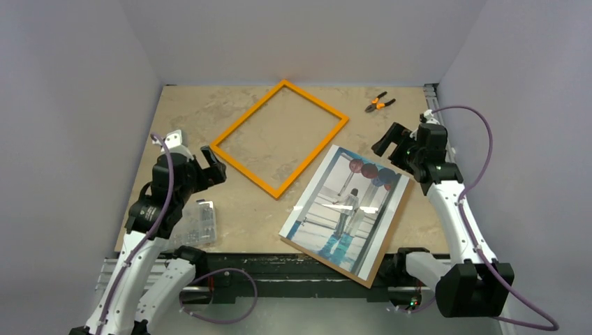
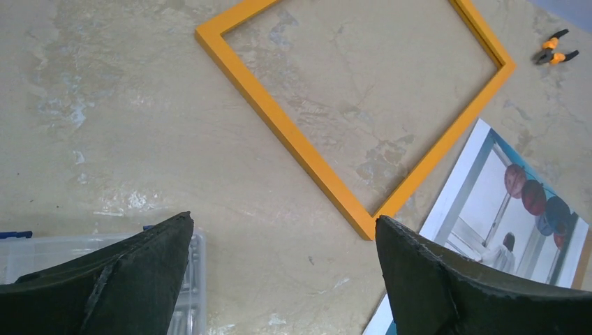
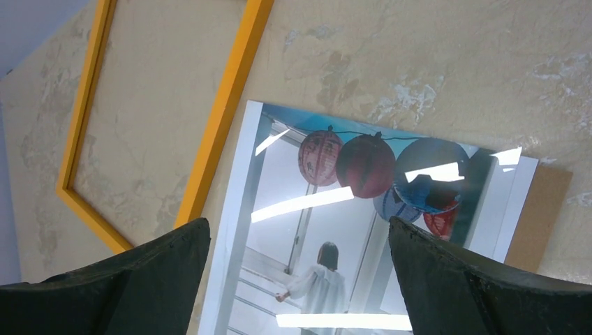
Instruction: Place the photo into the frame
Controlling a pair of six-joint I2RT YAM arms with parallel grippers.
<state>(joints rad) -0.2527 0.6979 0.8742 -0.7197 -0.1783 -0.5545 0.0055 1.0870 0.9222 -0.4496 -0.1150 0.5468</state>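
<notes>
We've got the right gripper point(image 1: 389, 142) spread wide and empty, poised over the far end of the photo point(image 1: 349, 209). It's the nearer arm. The photo lies on a brown backing board point(image 3: 537, 209), long axis slanting toward the table's near edge, just right of the orange frame point(image 1: 247, 114). The left gripper point(image 1: 215, 166), also wide and empty, waits by the frame's left corner. We read no writing anywhere.

glossy photo point(image 3: 335, 230), matt orange frame point(image 1: 279, 137)
</notes>
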